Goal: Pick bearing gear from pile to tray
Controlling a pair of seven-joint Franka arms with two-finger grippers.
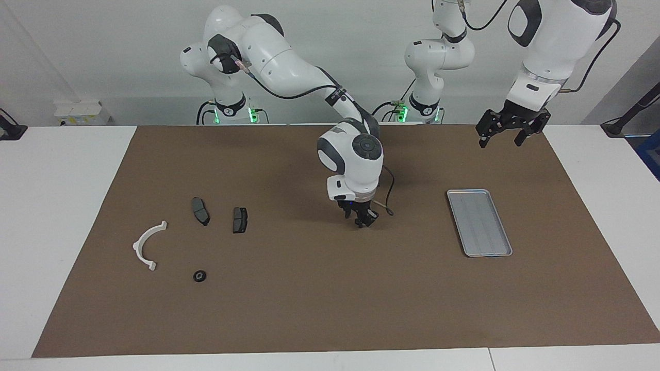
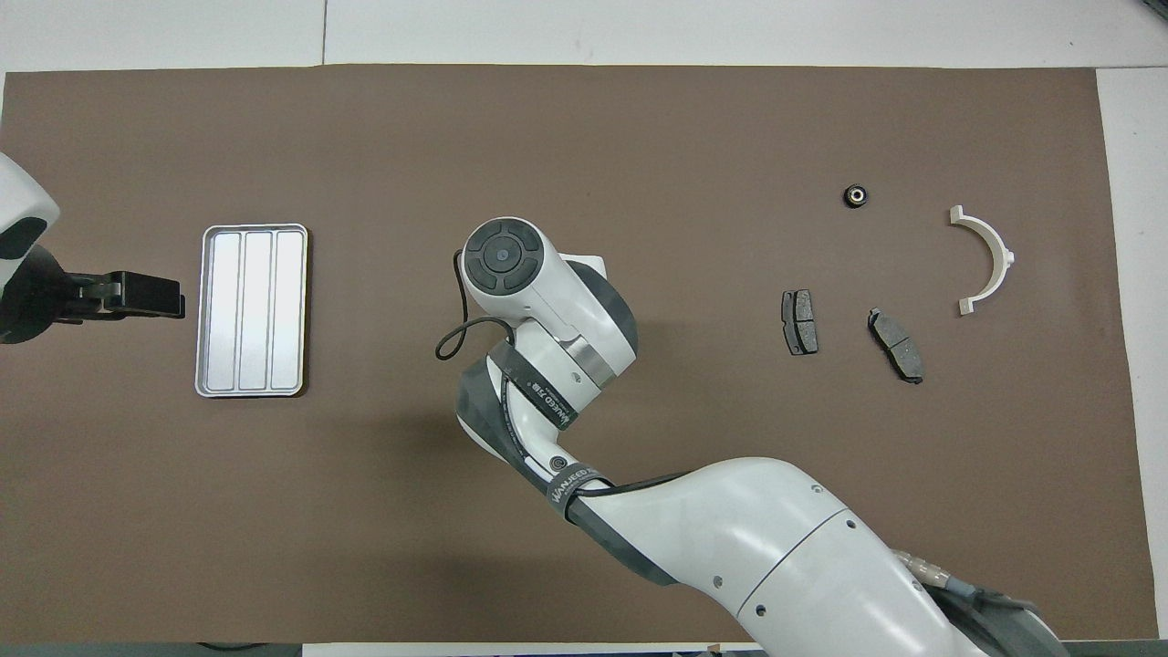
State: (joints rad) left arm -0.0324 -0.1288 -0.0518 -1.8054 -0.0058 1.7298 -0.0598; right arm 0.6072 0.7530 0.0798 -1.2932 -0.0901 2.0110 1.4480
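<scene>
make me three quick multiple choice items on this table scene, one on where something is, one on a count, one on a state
1. Where does the small black round piece lie?
A. in the tray
B. on the mat near the white bracket
C. on a brake pad

2. How many dark grey brake pads are on the mat?
A. one
B. two
C. four

3. What is in the tray?
A. nothing
B. the white bracket
C. a brake pad

Key: 1 B, it sits on bare mat by the white half-ring bracket. 2 B, one pad and another lie side by side. 3 A, only its ribbed floor shows.
</scene>
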